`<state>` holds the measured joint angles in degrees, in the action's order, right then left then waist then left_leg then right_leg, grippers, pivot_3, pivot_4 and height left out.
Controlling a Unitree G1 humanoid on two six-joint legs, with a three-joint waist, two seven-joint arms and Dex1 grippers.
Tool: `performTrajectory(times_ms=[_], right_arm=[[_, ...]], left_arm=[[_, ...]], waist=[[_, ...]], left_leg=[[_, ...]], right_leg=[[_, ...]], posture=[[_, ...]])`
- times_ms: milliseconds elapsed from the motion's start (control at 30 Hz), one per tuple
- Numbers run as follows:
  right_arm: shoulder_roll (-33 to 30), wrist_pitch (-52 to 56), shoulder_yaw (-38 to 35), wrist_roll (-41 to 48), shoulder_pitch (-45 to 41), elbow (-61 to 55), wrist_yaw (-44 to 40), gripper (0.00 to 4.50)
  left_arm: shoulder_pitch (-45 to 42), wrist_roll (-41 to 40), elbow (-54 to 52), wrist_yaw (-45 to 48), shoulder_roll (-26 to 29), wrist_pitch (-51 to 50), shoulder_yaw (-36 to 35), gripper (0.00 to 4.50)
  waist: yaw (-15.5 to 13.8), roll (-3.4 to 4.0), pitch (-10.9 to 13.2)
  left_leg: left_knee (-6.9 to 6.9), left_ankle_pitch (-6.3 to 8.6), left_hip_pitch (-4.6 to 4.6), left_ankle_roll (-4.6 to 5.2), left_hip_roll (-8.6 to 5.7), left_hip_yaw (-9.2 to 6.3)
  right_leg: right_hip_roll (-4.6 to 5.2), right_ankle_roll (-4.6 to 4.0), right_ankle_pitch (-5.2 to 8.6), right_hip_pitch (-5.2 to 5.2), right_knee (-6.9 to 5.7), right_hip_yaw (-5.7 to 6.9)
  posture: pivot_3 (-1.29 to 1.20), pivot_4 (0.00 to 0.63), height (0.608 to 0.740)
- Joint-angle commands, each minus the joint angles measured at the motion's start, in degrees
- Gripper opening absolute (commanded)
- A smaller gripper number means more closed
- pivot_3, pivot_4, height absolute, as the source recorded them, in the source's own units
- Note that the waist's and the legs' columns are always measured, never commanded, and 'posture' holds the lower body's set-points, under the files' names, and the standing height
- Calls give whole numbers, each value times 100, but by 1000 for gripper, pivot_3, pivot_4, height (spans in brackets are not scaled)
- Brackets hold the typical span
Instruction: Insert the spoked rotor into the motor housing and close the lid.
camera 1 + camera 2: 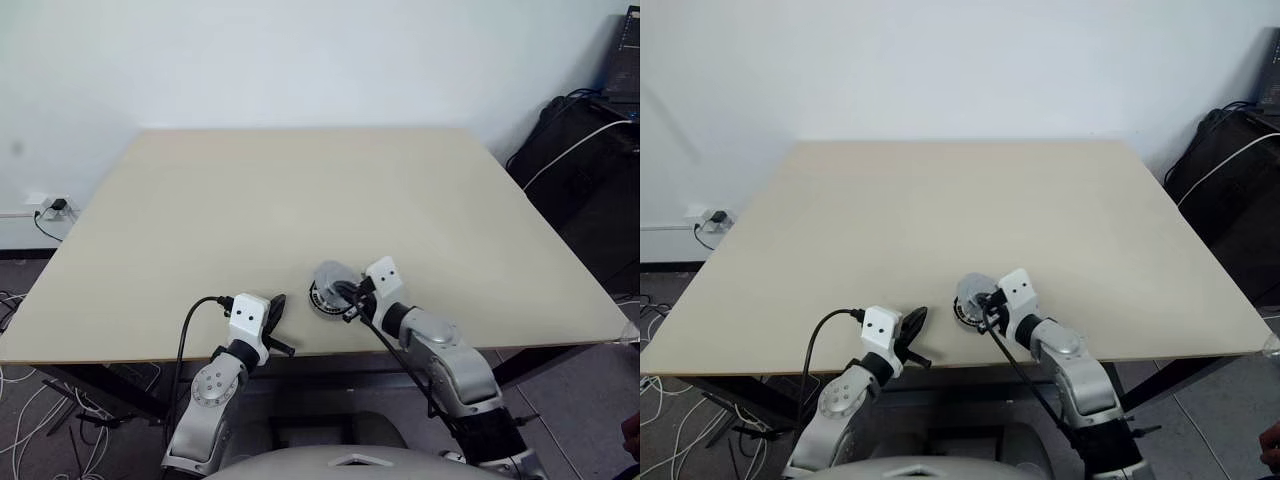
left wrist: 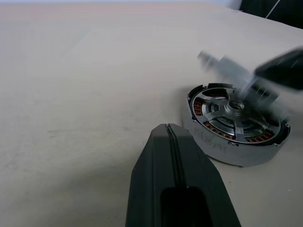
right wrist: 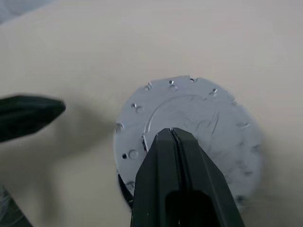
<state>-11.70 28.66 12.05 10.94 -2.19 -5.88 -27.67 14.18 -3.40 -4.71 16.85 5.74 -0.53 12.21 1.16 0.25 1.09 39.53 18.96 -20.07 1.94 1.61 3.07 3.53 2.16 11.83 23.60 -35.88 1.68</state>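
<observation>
1. We see the motor housing (image 2: 235,124) resting on the table (image 1: 300,200) near its front edge, between our two arms; the spoked rotor (image 2: 234,116) already sits inside it, silvery spokes over the copper-brown windings.
2. The lid (image 3: 189,127) is clamped at the middle of its face in our right gripper (image 1: 347,297), whose two black fingers are pressed together on it; the smooth silver face with small holes round its rim fills the right wrist view.
3. The lid hangs tilted just over the far side of the housing, and we cannot tell whether its lower edge touches the housing.
4. Our left gripper (image 1: 277,308) sits to the left of the housing, near but apart from it, its fingers closed flat against each other and holding nothing.
5. A black cable loops from the left wrist down past the table's front edge.
</observation>
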Motion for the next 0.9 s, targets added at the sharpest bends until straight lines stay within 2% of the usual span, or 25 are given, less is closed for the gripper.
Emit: performTrajectory(times_ms=[33, 233, 333, 467, 633, 833, 900], right_arm=[[69, -134, 228, -95, -171, 431, -143, 34], [-112, -183, 390, -276, -59, 683, -260, 34], [-326, -377, 199, -134, 35, 41, -384, 34], [-677, -736, 4, 48, -86, -443, -755, 937], [-1066, -1001, 128, -22, -386, -380, -1286, 2603], [-1125, -1096, 227, -31, -690, -8, -1637, 4467], [-1083, -1137, 269, -65, -804, 222, -1698, 4467]], left_arm=[[-43, 3, -136, 3, -20, 142, 13, 0], [85, -5, -219, -38, -19, 142, 0, 0], [158, -8, -277, -67, -17, 136, -8, 0], [193, -9, -304, -71, -22, 126, -8, 0], [170, -9, -306, -47, -24, 111, 2, 0], [177, -28, -316, -39, -20, 116, -12, 0], [171, -27, -313, -41, -20, 116, -19, 0]], waist=[[2, 2, -1], [5, -15, -22], [-4, -15, -21], [-18, -14, -14], [-2, -17, -11], [-36, -21, -10], [-41, -21, -10]], left_leg=[[0, 0, 0, 0, 0, 0], [0, 0, 17, 0, 1, 0], [0, 1, 36, 0, 3, -1], [1, 1, 21, 0, 2, 2], [-1, 1, 13, -1, 4, 1], [0, 1, 11, 0, 1, 2], [0, 1, 11, 0, 1, 3]], right_leg=[[0, -1, -1, 0, 0, 0], [1, 0, 1, -17, 1, 0], [2, 1, 2, -13, 1, 1], [4, 2, 1, -12, -2, 0], [-2, 0, 2, -8, -2, 1], [0, -1, 2, -10, 1, 0], [0, -1, 1, -10, 1, 0]], posture=[[0, 0, 740], [0, 0, 740], [0, 0, 740], [0, 0, 740], [0, 0, 740], [0, 0, 740], [0, 0, 740]])
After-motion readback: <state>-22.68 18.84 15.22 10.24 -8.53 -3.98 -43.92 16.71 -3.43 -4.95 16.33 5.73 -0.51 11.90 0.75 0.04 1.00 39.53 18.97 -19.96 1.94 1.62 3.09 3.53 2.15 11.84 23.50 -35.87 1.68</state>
